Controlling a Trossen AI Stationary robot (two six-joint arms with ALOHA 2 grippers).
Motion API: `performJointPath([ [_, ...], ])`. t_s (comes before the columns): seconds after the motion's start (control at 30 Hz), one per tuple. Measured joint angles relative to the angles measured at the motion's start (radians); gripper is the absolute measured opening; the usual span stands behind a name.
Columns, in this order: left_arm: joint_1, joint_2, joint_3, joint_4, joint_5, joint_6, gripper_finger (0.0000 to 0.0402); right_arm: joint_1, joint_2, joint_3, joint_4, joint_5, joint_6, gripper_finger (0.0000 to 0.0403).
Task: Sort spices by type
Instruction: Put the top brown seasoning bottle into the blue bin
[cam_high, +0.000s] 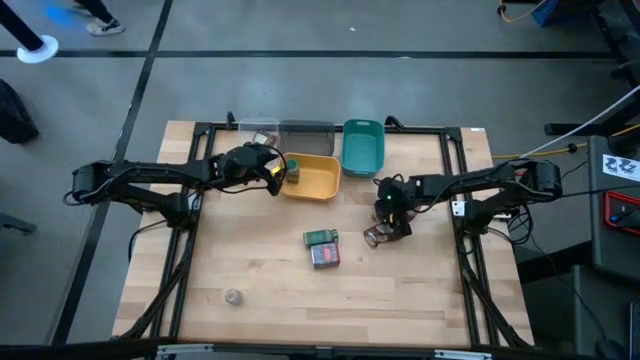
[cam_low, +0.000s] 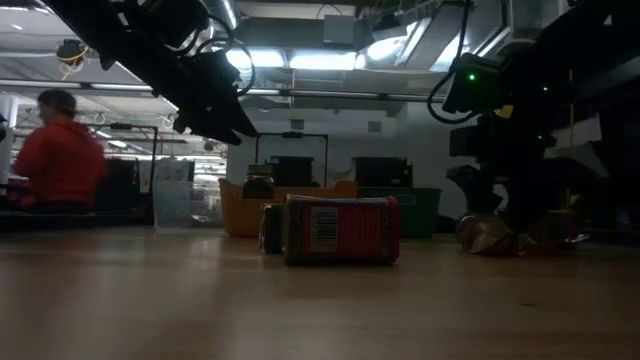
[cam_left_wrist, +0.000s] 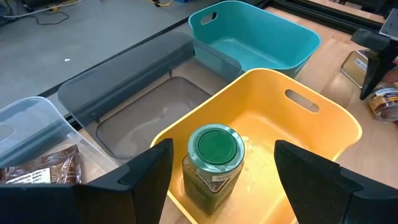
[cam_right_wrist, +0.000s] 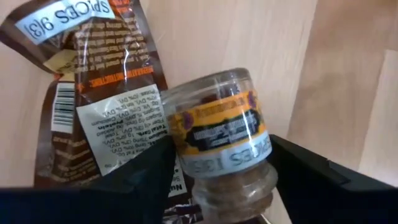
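Note:
A green-capped jar (cam_left_wrist: 214, 165) stands upright on its base in the yellow tray (cam_left_wrist: 311, 130). My left gripper (cam_left_wrist: 224, 149) is open, one finger on each side of the jar, clear of it. My right gripper (cam_right_wrist: 222, 146) is open and points down over a clear spice jar (cam_right_wrist: 217, 134) that lies on its side across a brown packet (cam_right_wrist: 81, 93) on the table. Its fingers flank the jar's near end. A red box (cam_high: 325, 257) and a green item (cam_high: 320, 238) lie mid-table. A small round tin (cam_high: 233, 296) sits near the front left. My right gripper straddles the lying jar from above, and one finger (cam_right_wrist: 152, 171) stands right at the jar's labelled wall (cam_right_wrist: 186, 140). I cannot tell whether it touches.
Along the far edge stand a clear tray (cam_left_wrist: 25, 134) holding a brown packet (cam_left_wrist: 43, 168), a grey tray (cam_left_wrist: 149, 112) and a teal tray (cam_left_wrist: 255, 37), with the yellow one in front. A person in red (cam_low: 55, 160) is beyond the table.

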Motion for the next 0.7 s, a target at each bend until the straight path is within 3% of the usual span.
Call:
performJointPath([
  [0.2,0.0,0.0,0.0,0.012,0.0,0.011,0.0263,0.005,0.0,0.0,-0.004,0.0,0.012,0.0182],
  [0.7,-0.101,0.0,0.001,0.412,0.109,0.029,0.0263,0.004,0.002,0.223,-0.008,0.051,0.051,0.0192],
])
